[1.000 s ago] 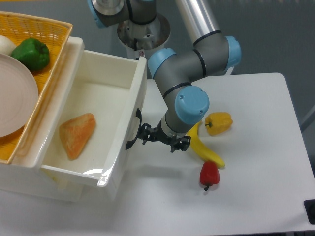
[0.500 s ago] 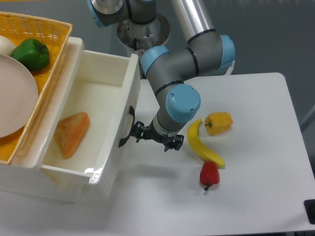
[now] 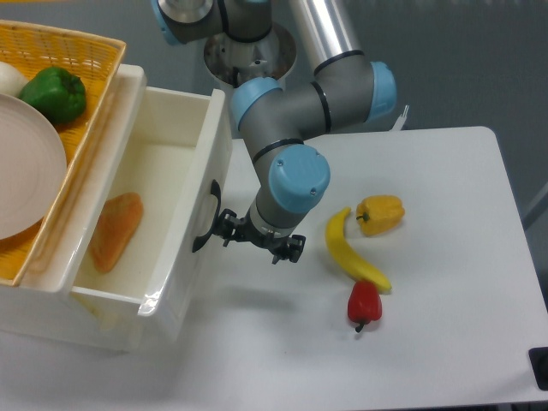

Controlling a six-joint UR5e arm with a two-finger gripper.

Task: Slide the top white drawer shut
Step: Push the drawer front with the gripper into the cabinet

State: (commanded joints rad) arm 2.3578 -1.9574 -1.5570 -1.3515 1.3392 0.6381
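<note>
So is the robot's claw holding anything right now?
Nothing looks held. The gripper presses against the black handle on the top white drawer; its fingers are open.

We were in a robotics lab: an industrial arm (image 3: 300, 94) stood bolted behind a plain white counter (image 3: 445, 282), grey wall beyond. Right of the tool (image 3: 254, 239) lay toy produce, a banana (image 3: 351, 257) and two peppers (image 3: 380, 212), staged for trials.

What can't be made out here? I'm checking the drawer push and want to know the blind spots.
From the fixed camera:
- Gripper fingertips: small and dark against the black handle, so contact is unclear.
- Top white drawer: its back end is hidden by the yellow basket above.
- White plate: cut off by the left edge.
</note>
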